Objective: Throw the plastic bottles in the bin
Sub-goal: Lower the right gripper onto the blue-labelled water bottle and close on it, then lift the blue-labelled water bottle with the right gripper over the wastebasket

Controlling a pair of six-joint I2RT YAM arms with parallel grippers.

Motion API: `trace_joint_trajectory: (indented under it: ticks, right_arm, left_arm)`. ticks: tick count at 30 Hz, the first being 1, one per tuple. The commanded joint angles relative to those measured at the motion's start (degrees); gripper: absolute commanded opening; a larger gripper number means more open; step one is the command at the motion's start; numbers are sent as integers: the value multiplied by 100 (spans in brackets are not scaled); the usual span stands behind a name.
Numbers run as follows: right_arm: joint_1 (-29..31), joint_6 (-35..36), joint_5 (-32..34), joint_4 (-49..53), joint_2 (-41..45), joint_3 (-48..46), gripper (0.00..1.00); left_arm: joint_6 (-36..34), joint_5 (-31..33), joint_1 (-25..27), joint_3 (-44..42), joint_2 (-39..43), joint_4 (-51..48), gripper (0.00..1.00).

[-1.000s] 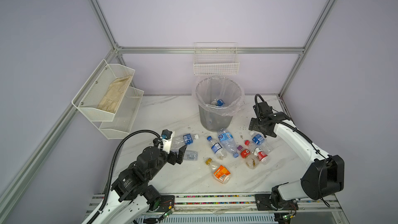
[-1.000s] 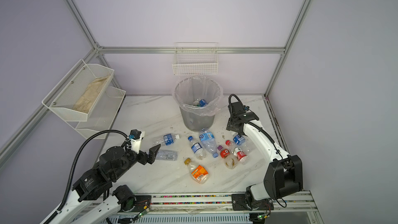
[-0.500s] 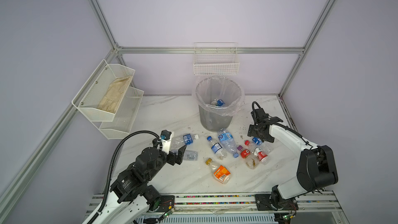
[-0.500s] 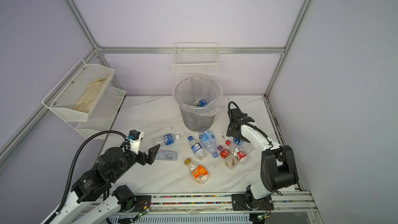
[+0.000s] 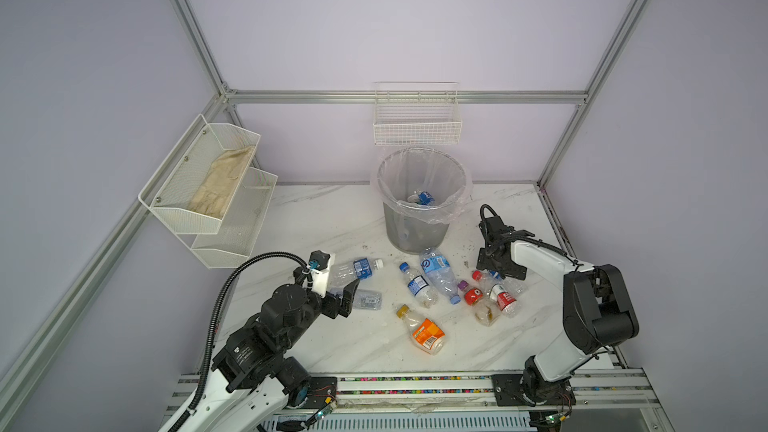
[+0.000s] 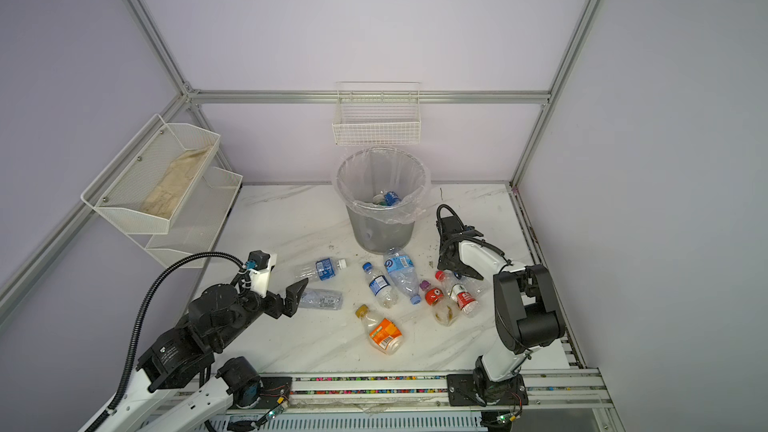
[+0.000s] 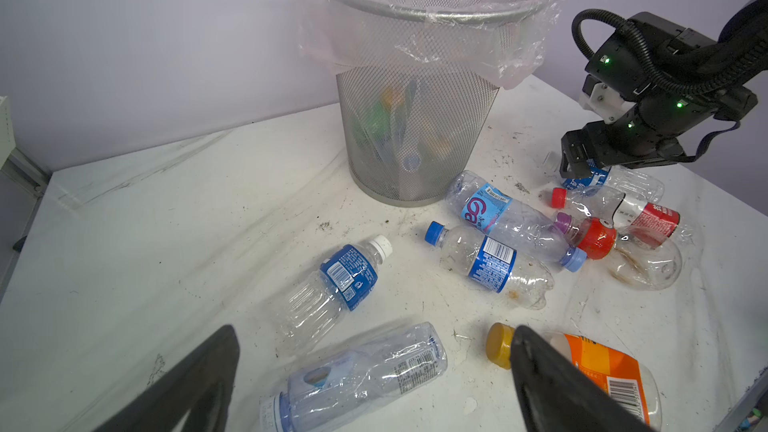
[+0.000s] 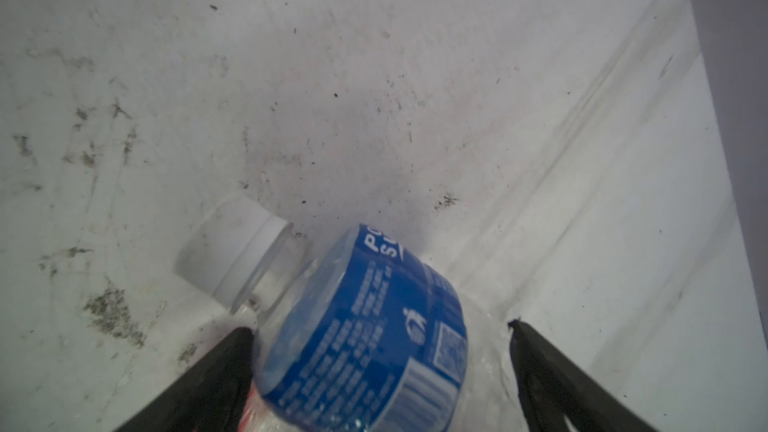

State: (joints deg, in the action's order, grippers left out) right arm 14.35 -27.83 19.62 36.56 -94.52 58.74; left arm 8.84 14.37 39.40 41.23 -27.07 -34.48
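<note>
Going across in both top views: the left pincer is hovering well up at about 8 o'clock on the desk, jaws spread wide and holding nothing. A clear label-less bottle is lying just in front of its tips. A white-capped blue-label bottle is lying on its side just beyond that, toward 12 o'clock.

In the middle, a small blue-capped bottle and a bigger light-blue-label bottle are lying side by side. The bigger one's base is sitting just beside the foot of the bin. An orange-label bottle is lying at 6 o'clock from that pair, apart from them. The bin itself is standing upright at 12 o'clock on the desk, with a few binned bottles already inside its plastic liner.

Over at roughly 4 o'clock from the bin, two red-label bottles are bunching up together. The right pincer is reaching down at the 12 o'clock edge of that bunch, jaws wide apart, one finger on each side of a Pocari-style blue bottle. That bottle is lying flat on the desk, and I can't tell whether the fingers are actually pressing on it.
</note>
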Motion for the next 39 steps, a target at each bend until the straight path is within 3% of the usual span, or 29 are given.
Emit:
trace_joint_trajectory:
  ticks: [1,6,11,20,33,39]
  right_arm:
    - [-80,-90,-46,-174,-165,-92,97]
    - [-278,-158,-92,-327,-251,-147,96]
    - [-510,-230,-381,-508,-274,-222,85]
    - [-762,-332,-382,-632,-56,-389,53]
    - [-862,-407,-482,-505,762,-232,29]
    - [-863,-397,-415,-183,1306,148,24]
  left_arm:
    - [-14,90,-11,-239,53,91,100]
    - [-14,100,-11,-239,53,82,100]
    - [-18,119,-10,-246,53,77,100]
    - [-14,156,-11,-247,53,75,100]
    - [-5,184,-11,-249,27,78,100]
    - [-5,187,-11,-247,9,80,100]
